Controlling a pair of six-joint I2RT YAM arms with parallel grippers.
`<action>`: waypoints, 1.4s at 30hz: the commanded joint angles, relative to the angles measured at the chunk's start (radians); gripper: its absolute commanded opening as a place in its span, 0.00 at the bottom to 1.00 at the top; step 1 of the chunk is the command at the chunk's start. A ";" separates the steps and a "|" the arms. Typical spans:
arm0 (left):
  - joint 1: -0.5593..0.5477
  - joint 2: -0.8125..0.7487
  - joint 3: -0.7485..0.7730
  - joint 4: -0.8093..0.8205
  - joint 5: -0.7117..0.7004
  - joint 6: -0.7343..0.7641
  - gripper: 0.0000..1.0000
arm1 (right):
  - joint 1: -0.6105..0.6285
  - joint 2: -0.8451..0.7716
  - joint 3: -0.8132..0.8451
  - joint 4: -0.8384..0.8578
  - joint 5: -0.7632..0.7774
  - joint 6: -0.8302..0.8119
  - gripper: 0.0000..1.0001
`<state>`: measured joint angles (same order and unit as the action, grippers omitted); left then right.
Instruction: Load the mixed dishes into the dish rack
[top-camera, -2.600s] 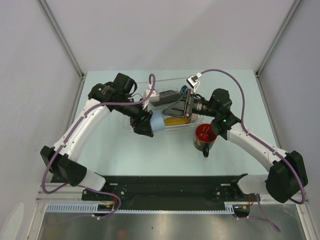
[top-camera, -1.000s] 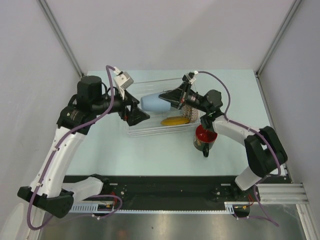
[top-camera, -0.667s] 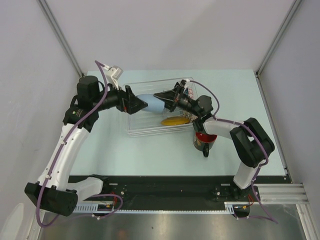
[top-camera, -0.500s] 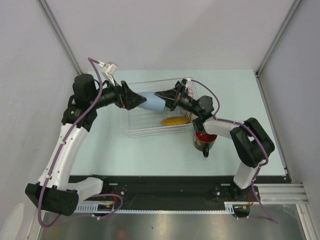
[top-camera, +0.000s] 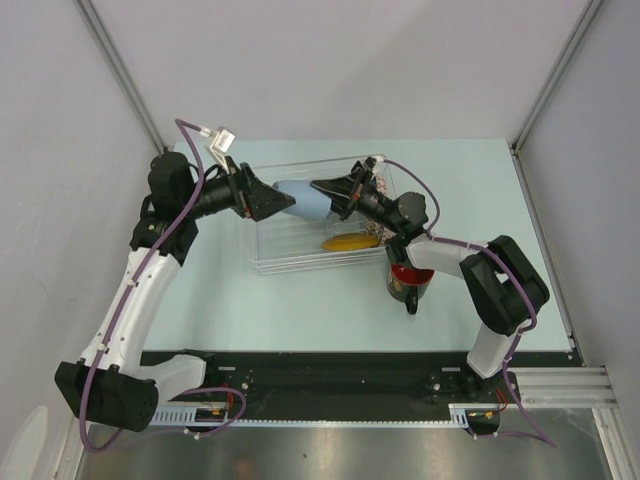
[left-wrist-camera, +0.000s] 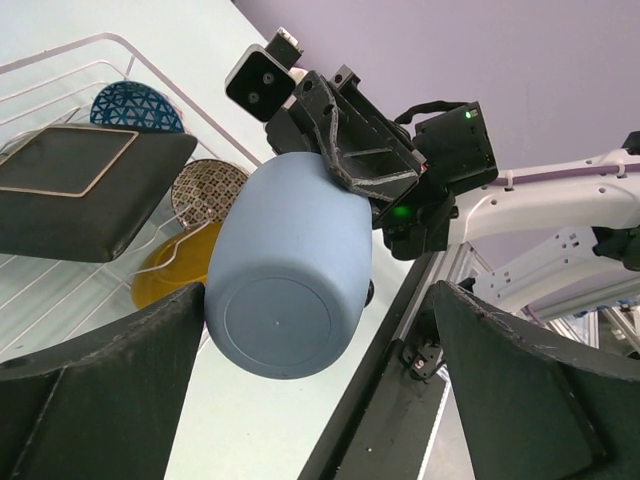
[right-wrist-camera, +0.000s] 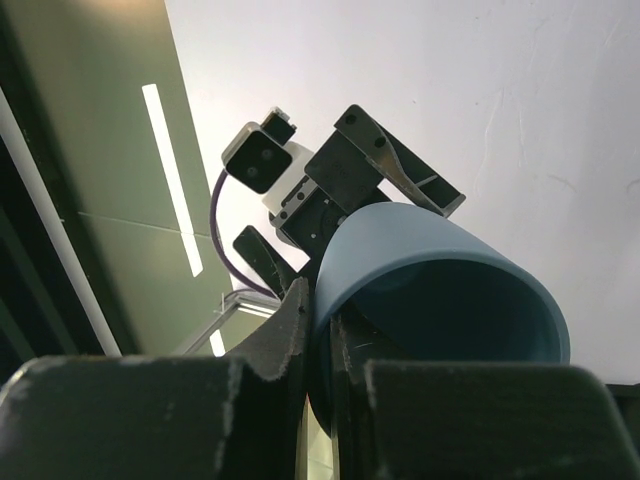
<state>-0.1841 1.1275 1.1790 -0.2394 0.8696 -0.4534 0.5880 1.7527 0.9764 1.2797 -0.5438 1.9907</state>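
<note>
A pale blue cup (top-camera: 305, 200) hangs on its side in the air above the dish rack (top-camera: 300, 262), between the two arms. Your right tool (top-camera: 332, 196) is clamped on the cup's rim — one finger inside the mouth, one outside. Your left tool (top-camera: 280, 205) faces the cup's flat base with its jaws spread wide, one to each side. I cannot tell whether either finger touches the wall.

This looks like a hand-over. Close the left tool only once the cup's body sits centred between its fingers, and hold the right pinch firm until then. The cup is smooth, matte and rounded, so an off-centre squeeze could let it slip out.

The rack is white wire with an open wire floor. In it lie a glossy round yellow plate (top-camera: 348, 242), a dark square plate (left-wrist-camera: 80, 190) with a thin pale border line, and a blue mosaic bowl (left-wrist-camera: 135, 105). The red-rimmed mug (top-camera: 408, 278) stands outside on the pale counter (top-camera: 300, 310), just beside the rack's near right corner.
</note>
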 joint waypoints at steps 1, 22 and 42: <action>0.005 -0.003 -0.021 0.104 0.081 -0.083 1.00 | -0.001 -0.022 0.019 0.256 0.056 0.056 0.00; -0.041 0.037 -0.076 0.221 0.124 -0.185 0.87 | 0.042 0.037 0.088 0.279 0.100 0.048 0.00; -0.043 0.034 -0.033 0.141 0.111 -0.100 0.00 | 0.084 0.103 0.123 0.267 0.061 0.059 0.08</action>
<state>-0.1944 1.1770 1.0981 -0.0822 0.8936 -0.5892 0.6331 1.8366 1.0569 1.3560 -0.4644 2.0159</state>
